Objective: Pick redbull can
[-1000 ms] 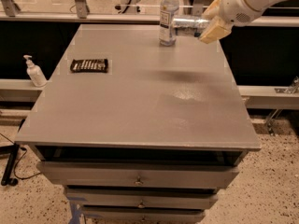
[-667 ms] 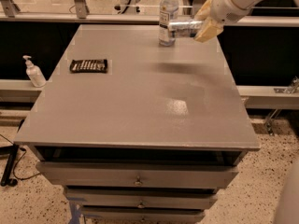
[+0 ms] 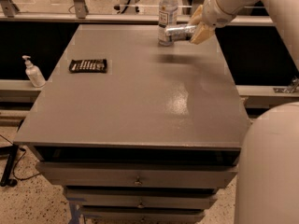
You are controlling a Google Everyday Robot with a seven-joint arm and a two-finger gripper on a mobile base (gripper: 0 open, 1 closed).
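The gripper (image 3: 196,27) is clenched on the can (image 3: 177,31), which hangs sideways above the surface (image 3: 140,101) at the far edge, just beside the bottle (image 3: 167,10), so the pick looks all but done.

Bottle (image 3: 167,12) beside gripper (image 3: 198,27), dark snack bar (left), dispenser (image 3: 33,73)

1 high front view looks down over the table (image 3: 140,97); end effector (image 3: 196,26) far right.
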